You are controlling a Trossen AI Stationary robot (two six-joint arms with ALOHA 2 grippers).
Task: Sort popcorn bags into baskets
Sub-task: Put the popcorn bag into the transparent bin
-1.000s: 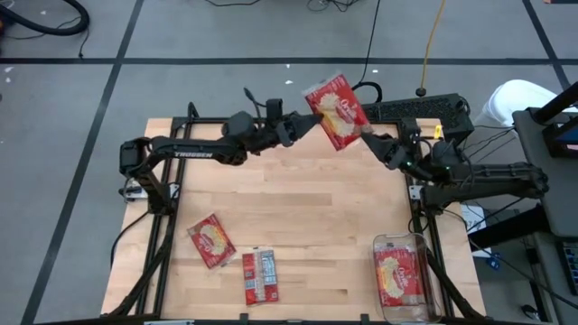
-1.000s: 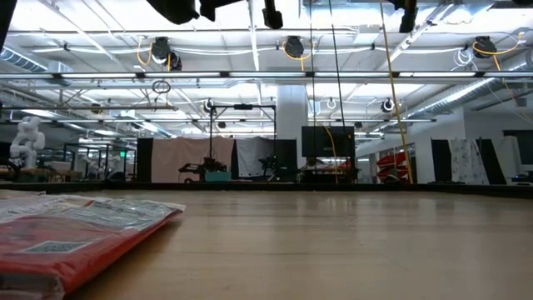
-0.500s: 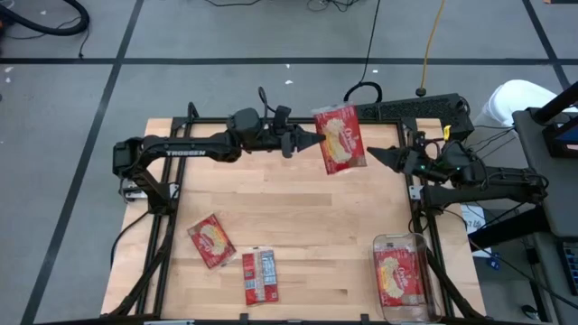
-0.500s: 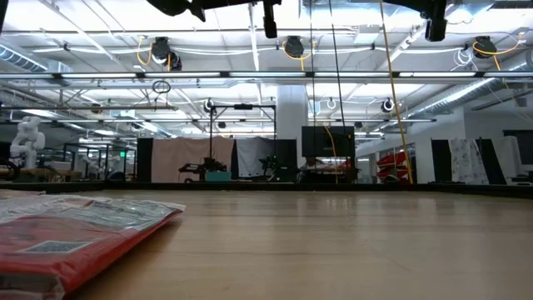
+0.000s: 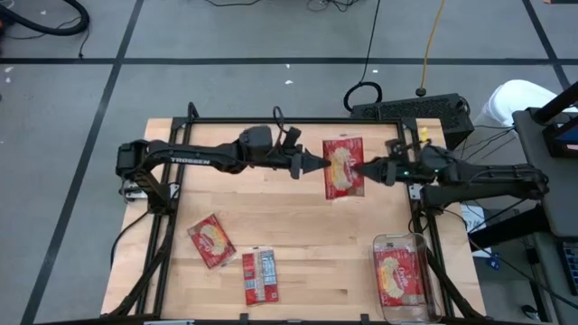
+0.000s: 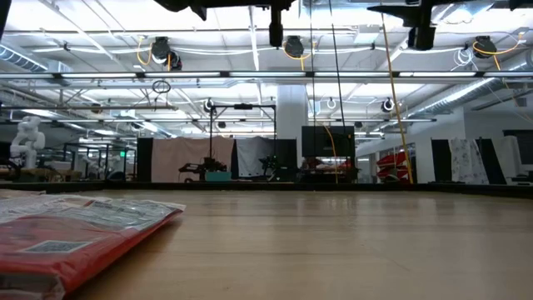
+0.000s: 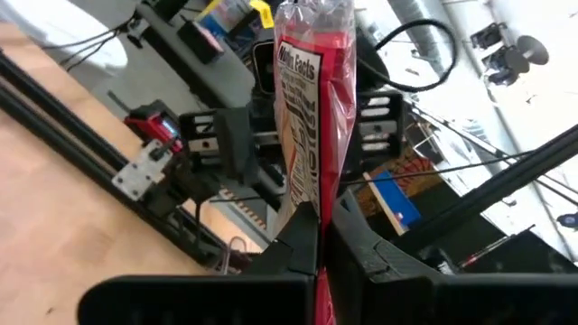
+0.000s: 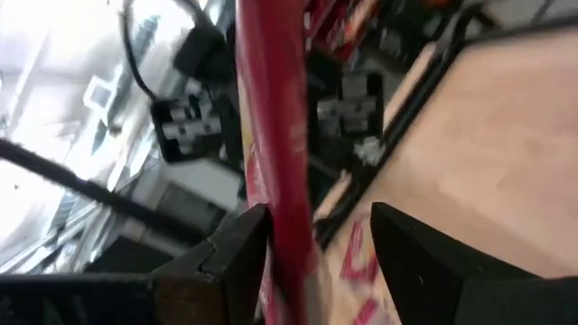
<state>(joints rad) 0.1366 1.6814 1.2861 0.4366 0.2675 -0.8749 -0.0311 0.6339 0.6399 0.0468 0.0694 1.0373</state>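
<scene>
A red popcorn bag (image 5: 343, 168), picture face up, hangs in the air over the far middle of the wooden table (image 5: 298, 226). My left gripper (image 5: 313, 165) is shut on its left side. My right gripper (image 5: 364, 169) is open at the bag's right side, one finger on either face of the bag's edge (image 8: 275, 117). Two more popcorn bags (image 5: 211, 240) (image 5: 260, 275) lie flat on the table near its front left. A clear basket (image 5: 401, 246) at the front right holds another bag (image 5: 400, 275). My left gripper pinches the bag's left long edge (image 7: 312, 194), about midway along it, between its two fingertips. The fingers reach in level from the table's left, across that edge. The bag sticks out beyond them, steeply tilted and clear of the table. My right gripper has the bag's right edge close beside one finger (image 8: 244, 244), with a gap to the other finger; I cannot tell whether it touches the bag.
A black metal frame (image 5: 271, 120) runs along the table's far edge and sides. A keyboard (image 5: 411, 110) lies beyond the far right corner. In the low view a bag (image 6: 67, 229) lies close at the left, with bare wood (image 6: 333, 242) beyond it.
My left gripper has carried the bag toward the table's near edge and a little down, and the bag has turned from slanted to square with the table. My right gripper drew off to the right, then came back to the bag's right edge.
</scene>
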